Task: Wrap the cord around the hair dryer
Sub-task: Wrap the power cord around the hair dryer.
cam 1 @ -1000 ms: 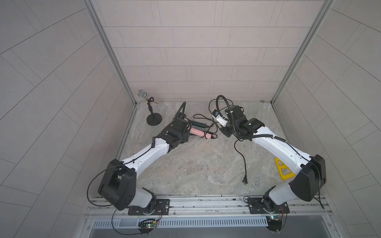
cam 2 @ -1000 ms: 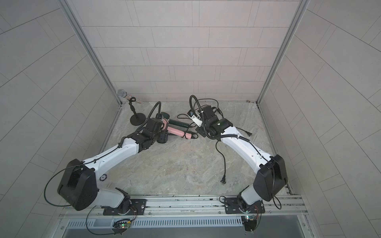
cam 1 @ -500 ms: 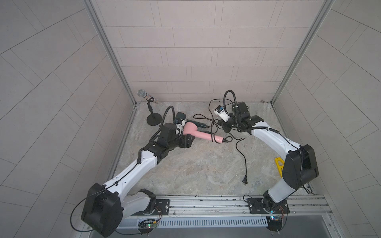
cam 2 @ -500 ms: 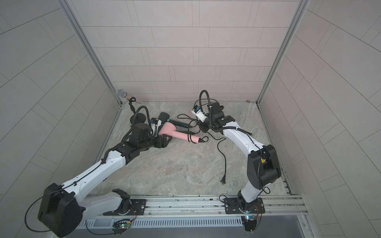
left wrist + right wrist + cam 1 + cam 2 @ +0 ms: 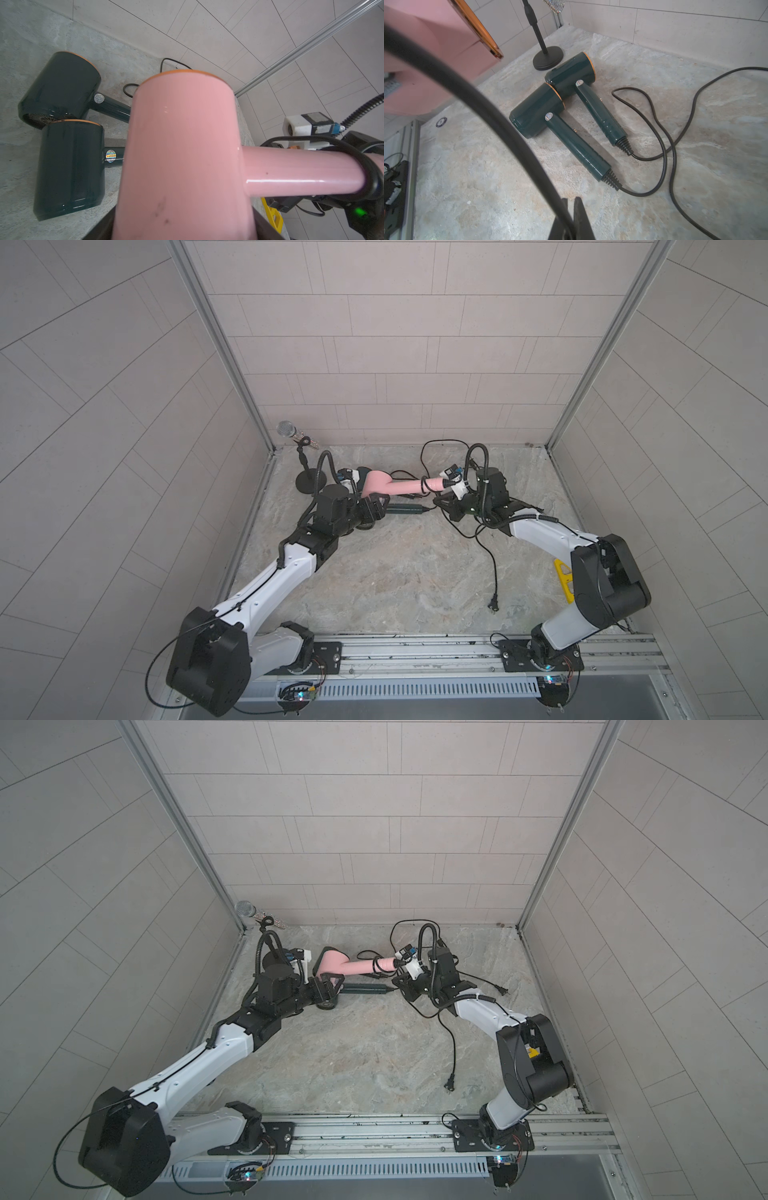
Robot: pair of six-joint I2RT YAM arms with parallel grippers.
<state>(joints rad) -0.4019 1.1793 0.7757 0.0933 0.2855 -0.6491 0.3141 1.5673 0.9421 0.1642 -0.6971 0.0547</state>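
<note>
In both top views the pink hair dryer (image 5: pixel 386 486) (image 5: pixel 332 965) is lifted off the worktop (image 5: pixel 395 572), roughly level between the 2 arms near the back wall. The left gripper (image 5: pixel 376 506) is clamped on its barrel. The handle points toward the right gripper (image 5: pixel 442 502), which is pinched shut on the cord (image 5: pixel 424 485). At least 1 loop of cord sits around the end of the handle. From there a long slack run seems to trail over the worktop to a plug (image 5: pixel 493 606) lying free. I judge the wrapping barely begun: most of the length is left to wind. A green hair dryer (image 5: pixel 405 510) lies below the pink one, a microphone (image 5: pixel 286 430) stands in the corner, and a yellow piece (image 5: pixel 563 576) sits by the right arm. No container shows anywhere.

In the left wrist view the hair dryer (image 5: pixel 180 155) fills the picture, its barrel gripped between dark jaws on either side. The cord (image 5: pixel 372 180) rings the far end of the handle. 2 green hair dryers (image 5: pixel 62 89) (image 5: pixel 70 166) lie side by side on the worktop beyond.

In the right wrist view the right gripper (image 5: pixel 572 216) has its jaws closed tight on the cord (image 5: pixel 477 99), which arcs up toward the pink barrel (image 5: pixel 425 62). The 2 green hair dryers (image 5: pixel 537 114) (image 5: pixel 571 72) rest untouched, their own cords loose.
</note>
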